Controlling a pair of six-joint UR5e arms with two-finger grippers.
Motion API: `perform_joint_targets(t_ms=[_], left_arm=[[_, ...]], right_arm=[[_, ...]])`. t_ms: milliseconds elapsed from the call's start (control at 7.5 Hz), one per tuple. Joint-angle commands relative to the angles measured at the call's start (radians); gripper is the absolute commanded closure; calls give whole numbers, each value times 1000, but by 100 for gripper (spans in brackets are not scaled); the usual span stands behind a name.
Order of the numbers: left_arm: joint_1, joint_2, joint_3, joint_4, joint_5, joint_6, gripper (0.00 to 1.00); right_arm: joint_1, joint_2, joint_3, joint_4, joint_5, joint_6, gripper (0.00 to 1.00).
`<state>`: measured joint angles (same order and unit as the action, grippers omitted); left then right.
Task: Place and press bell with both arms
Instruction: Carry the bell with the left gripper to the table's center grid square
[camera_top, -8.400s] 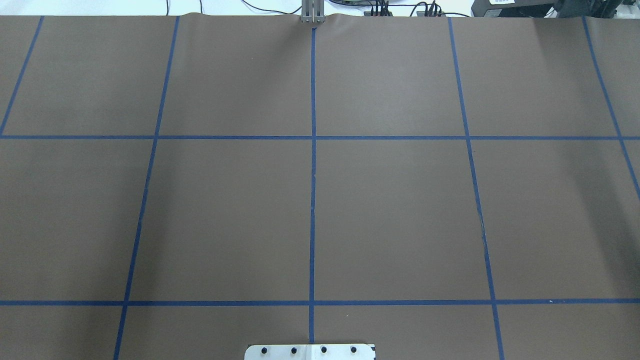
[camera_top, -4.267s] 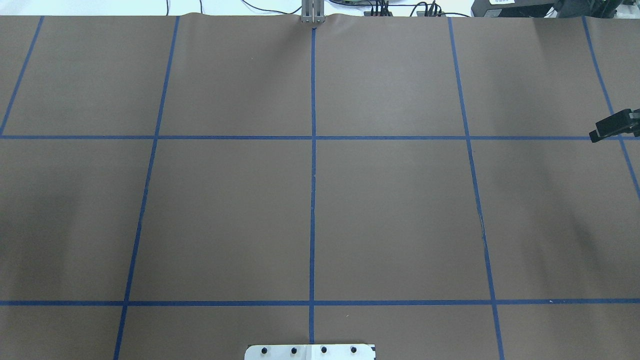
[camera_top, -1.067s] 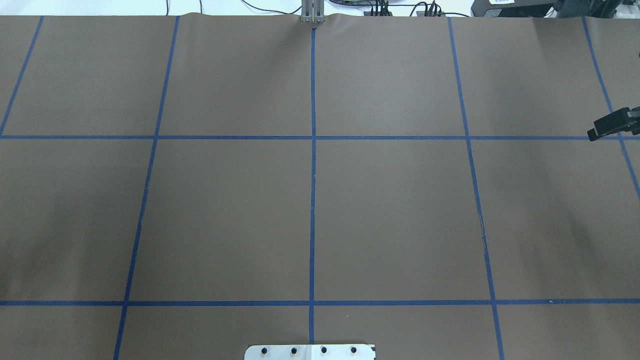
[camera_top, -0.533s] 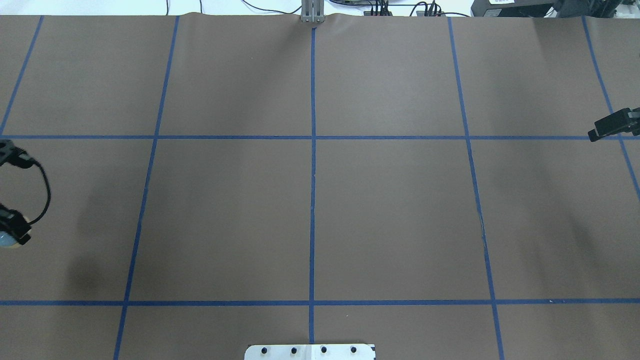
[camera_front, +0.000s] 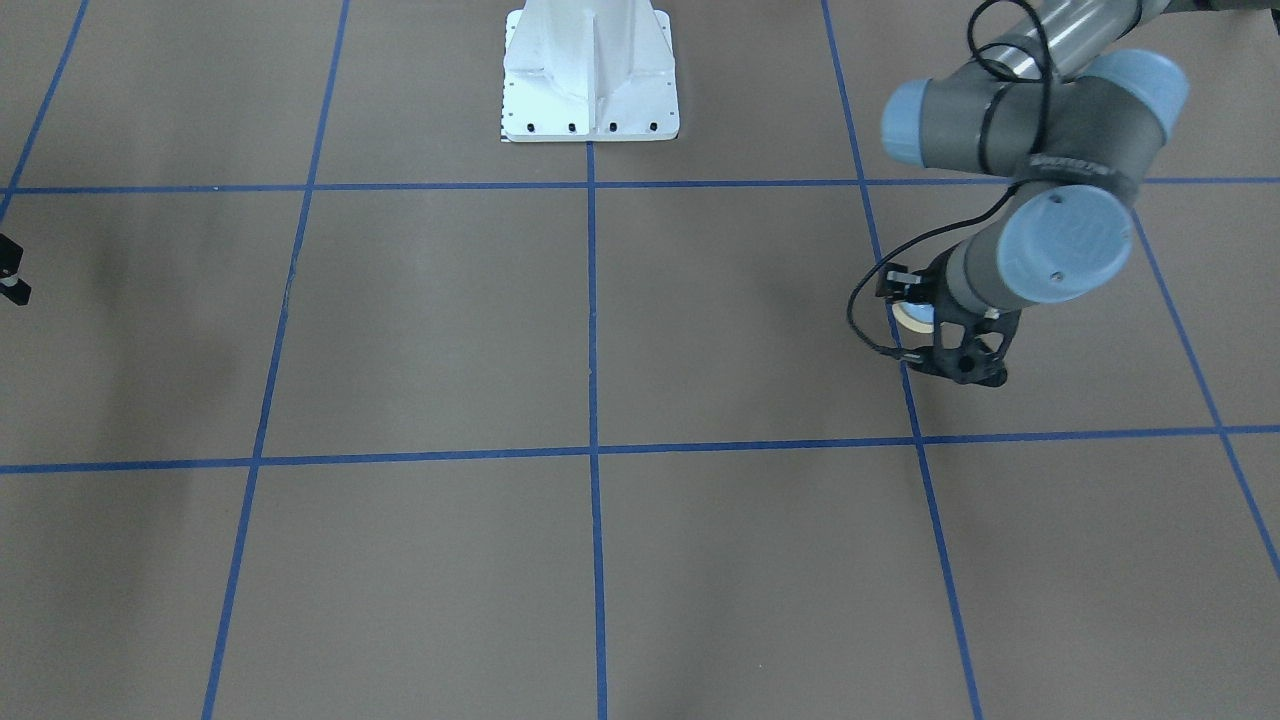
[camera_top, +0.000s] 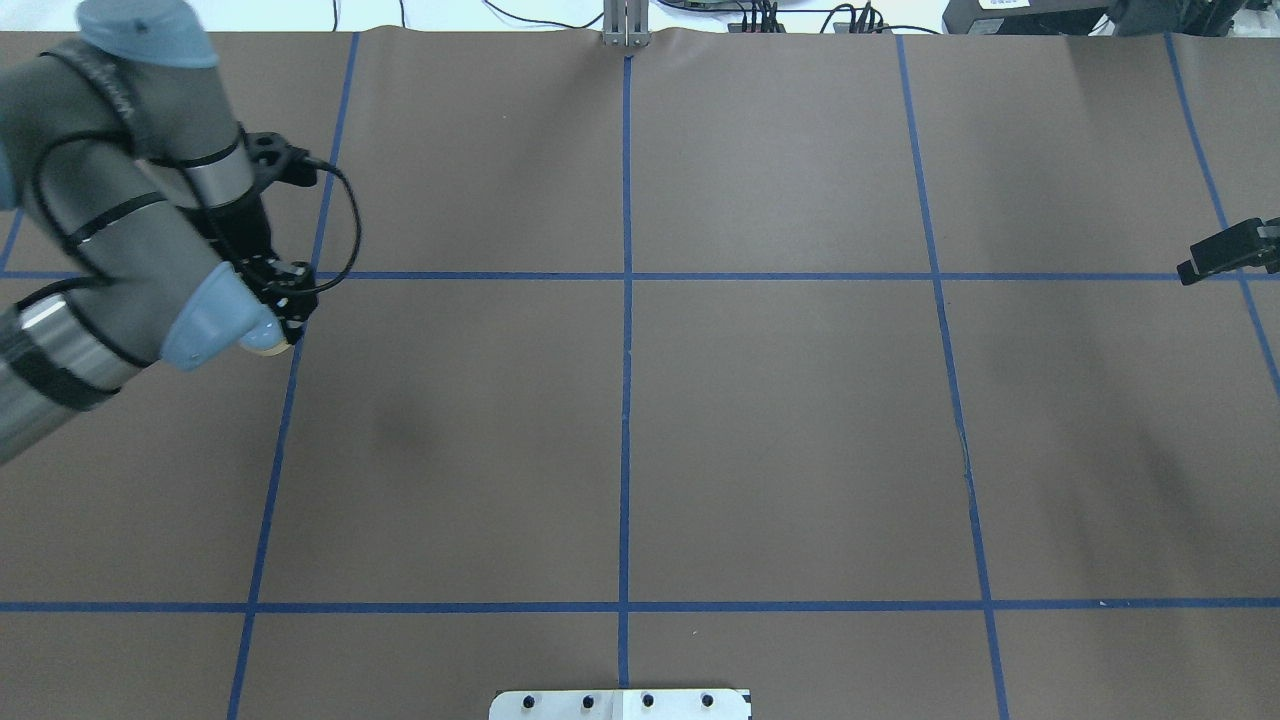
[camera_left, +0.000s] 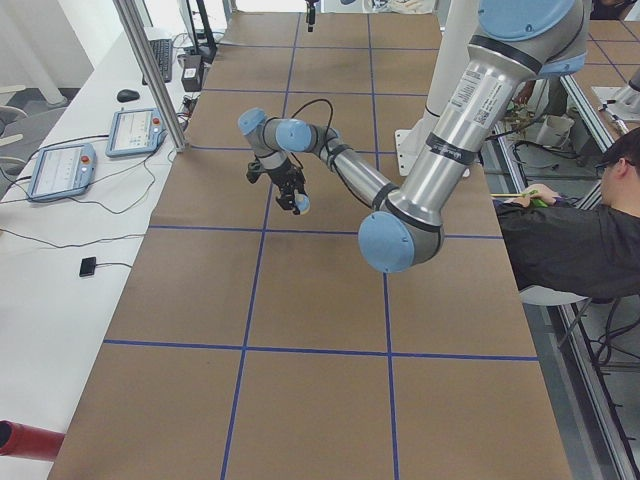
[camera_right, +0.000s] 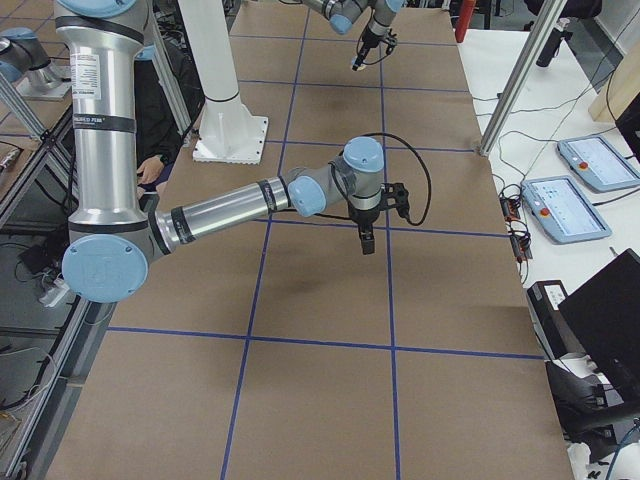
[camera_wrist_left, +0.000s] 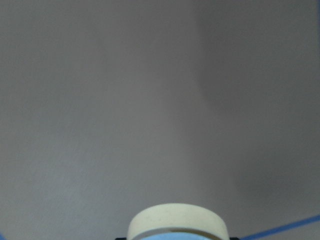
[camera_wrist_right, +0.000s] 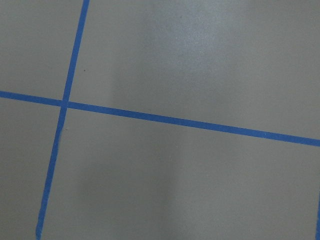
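My left gripper (camera_top: 280, 318) hangs over the left part of the table and is shut on the bell (camera_top: 266, 343), a small light-blue dome with a cream rim. It holds the bell above the brown surface, near a blue tape line. The bell also shows in the front view (camera_front: 912, 316), the left side view (camera_left: 300, 205), and at the bottom edge of the left wrist view (camera_wrist_left: 176, 223). My right gripper (camera_top: 1190, 268) is at the far right edge, fingers open and empty, far from the bell. It shows near in the right side view (camera_right: 366, 246).
The brown table cover (camera_top: 780, 420) carries a grid of blue tape lines. The white pedestal (camera_front: 590, 70) stands at the robot's side of the table. Operator tablets (camera_right: 585, 190) lie on a side bench beyond the table's edge.
My left arm came in from the left edge with the bell and moved right and toward the far side. The right gripper has come into view at the right edge.
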<state>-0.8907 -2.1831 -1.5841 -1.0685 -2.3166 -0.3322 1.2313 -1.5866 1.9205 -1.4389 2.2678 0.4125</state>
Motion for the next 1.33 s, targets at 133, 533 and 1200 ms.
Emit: perform_joint_targets(t_ms=[133, 533, 1200], left_arm=[[104, -359, 350, -14, -1, -222, 100], [171, -519, 595, -242, -4, -437, 100], [233, -572, 743, -439, -4, -553, 87]], right_arm=[[0, 2, 0, 0, -1, 0, 0], [-1, 2, 0, 0, 1, 0, 0], [-1, 2, 0, -2, 1, 2, 0]])
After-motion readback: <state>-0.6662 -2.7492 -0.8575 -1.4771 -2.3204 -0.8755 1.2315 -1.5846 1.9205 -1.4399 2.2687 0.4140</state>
